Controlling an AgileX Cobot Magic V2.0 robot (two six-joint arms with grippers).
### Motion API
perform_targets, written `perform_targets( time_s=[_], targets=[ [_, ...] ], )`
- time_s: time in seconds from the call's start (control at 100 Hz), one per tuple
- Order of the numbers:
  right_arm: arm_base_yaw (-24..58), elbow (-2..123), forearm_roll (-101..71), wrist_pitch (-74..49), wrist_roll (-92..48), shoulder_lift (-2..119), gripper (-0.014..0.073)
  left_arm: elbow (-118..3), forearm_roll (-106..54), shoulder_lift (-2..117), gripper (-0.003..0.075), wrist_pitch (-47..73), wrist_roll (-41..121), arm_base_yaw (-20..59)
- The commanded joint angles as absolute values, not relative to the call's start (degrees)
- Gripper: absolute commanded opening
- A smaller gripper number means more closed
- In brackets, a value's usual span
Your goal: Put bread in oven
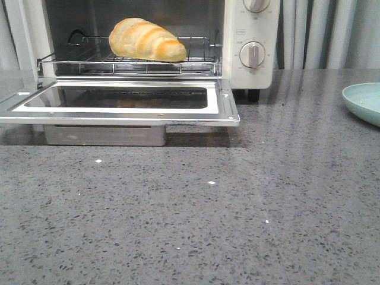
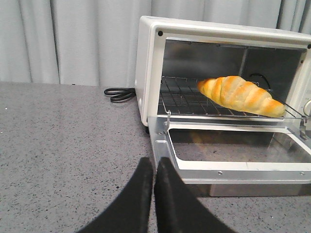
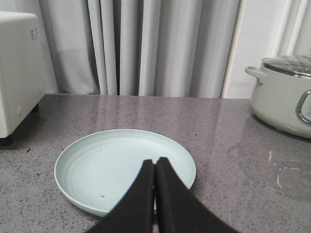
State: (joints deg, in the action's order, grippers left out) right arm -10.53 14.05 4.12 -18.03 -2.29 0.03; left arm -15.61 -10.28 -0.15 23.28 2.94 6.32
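The bread (image 1: 147, 40), a golden-brown croissant-shaped roll, lies on the wire rack (image 1: 89, 58) inside the cream-white oven (image 1: 258, 80). The oven door (image 1: 225, 107) hangs open and flat toward me. In the left wrist view the bread (image 2: 240, 94) lies on the rack in the oven (image 2: 148, 73). My left gripper (image 2: 154, 162) is shut and empty, just short of the door's near corner. My right gripper (image 3: 155, 162) is shut and empty over a pale green plate (image 3: 97, 165). Neither gripper shows in the front view.
The pale green plate (image 1: 363, 102) sits at the far right of the grey speckled counter. A lidded cream pot (image 3: 284, 94) stands beyond it. A black power cord (image 2: 118, 93) lies beside the oven. Grey curtains hang behind.
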Motion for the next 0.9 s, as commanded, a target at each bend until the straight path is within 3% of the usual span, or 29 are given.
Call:
perform_targets(
  time_s=[0.0, 0.89],
  targets=[
    [-10.7, 13.3, 3.8, -10.4, -1.3, 0.1, -0.0049, -17.0, -11.1, -1.7, -0.0021, 18.9, 2.5, 6.2],
    [-5.2, -1.9, -2.0, -8.4, -1.1, -0.5, -0.0049, -17.0, -11.1, -1.7, -0.0021, 18.9, 2.5, 6.2]
  ],
)
